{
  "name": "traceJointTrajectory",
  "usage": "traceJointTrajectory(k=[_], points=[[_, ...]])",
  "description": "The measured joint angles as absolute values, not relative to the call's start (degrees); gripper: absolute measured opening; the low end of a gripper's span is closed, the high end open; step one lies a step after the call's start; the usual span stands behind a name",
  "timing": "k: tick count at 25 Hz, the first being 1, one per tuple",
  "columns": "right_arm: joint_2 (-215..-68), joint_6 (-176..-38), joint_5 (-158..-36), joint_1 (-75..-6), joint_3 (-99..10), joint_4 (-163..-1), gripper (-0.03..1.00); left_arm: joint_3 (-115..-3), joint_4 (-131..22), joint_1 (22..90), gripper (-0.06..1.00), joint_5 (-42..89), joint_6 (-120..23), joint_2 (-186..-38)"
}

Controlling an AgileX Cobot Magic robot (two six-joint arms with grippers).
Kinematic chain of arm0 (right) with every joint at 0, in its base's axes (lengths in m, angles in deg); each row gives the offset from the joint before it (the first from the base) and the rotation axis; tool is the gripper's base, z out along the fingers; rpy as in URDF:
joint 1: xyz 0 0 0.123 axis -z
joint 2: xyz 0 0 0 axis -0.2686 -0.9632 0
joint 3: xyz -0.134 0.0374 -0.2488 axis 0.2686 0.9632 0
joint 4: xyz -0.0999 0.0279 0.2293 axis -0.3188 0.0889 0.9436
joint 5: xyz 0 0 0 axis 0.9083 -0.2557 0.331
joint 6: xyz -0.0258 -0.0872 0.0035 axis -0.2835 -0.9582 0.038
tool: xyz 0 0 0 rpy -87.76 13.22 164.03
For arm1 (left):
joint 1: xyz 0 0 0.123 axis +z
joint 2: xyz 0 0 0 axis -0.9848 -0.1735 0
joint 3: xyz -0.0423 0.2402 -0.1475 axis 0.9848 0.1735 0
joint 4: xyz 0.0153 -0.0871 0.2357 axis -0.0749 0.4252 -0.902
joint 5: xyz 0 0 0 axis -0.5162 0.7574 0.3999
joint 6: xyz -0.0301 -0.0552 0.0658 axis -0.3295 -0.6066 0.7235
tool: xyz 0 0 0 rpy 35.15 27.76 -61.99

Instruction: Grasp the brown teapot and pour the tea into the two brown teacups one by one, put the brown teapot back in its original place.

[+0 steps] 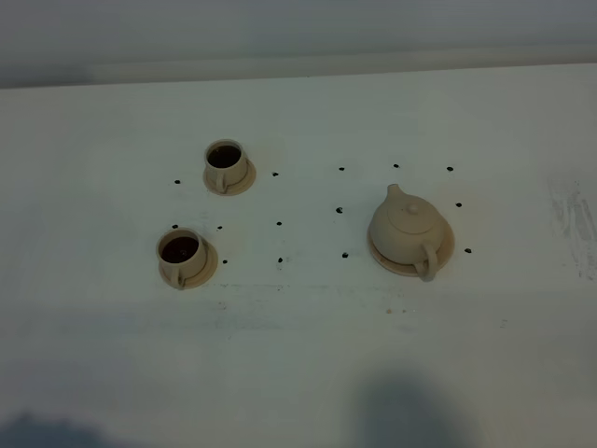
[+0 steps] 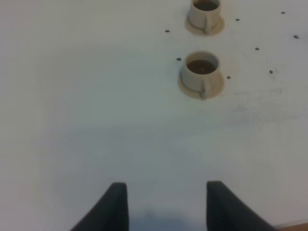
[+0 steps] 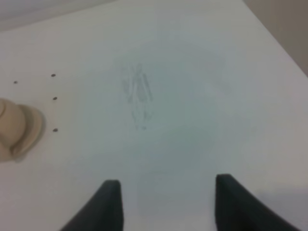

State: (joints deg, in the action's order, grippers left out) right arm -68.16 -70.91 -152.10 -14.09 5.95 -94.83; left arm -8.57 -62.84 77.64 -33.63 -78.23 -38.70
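The brown teapot (image 1: 407, 228) stands upright on its flat tan saucer (image 1: 448, 250) at the right of the white table, lid on, handle toward the front. Part of it shows in the right wrist view (image 3: 13, 126). Two brown teacups stand on small saucers at the left, one farther back (image 1: 224, 162) and one nearer (image 1: 180, 254), both holding dark tea. Both show in the left wrist view (image 2: 206, 11) (image 2: 200, 71). My left gripper (image 2: 166, 204) is open and empty, well short of the nearer cup. My right gripper (image 3: 166, 204) is open and empty, apart from the teapot.
Small black dots (image 1: 279, 224) mark the white table (image 1: 298, 355) around the cups and teapot. A scuffed grey patch (image 3: 137, 94) lies to the teapot's right. The table's right edge (image 3: 276, 43) shows in the right wrist view. Neither arm shows in the exterior high view.
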Motion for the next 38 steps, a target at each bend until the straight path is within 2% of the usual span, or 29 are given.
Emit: traceJointTrajectory(k=[15,38], points=[[-68.16,-72.01,-152.05,-14.05,5.95,-94.56,0.21,-8.57,-62.84,77.64,0.36,-33.63,-78.23,-38.70],[-68.16,-76.85,-151.92,-14.05,5.95,-93.19,0.20,-8.57,-62.84,77.64,0.36,-33.63,-78.23,-38.70]])
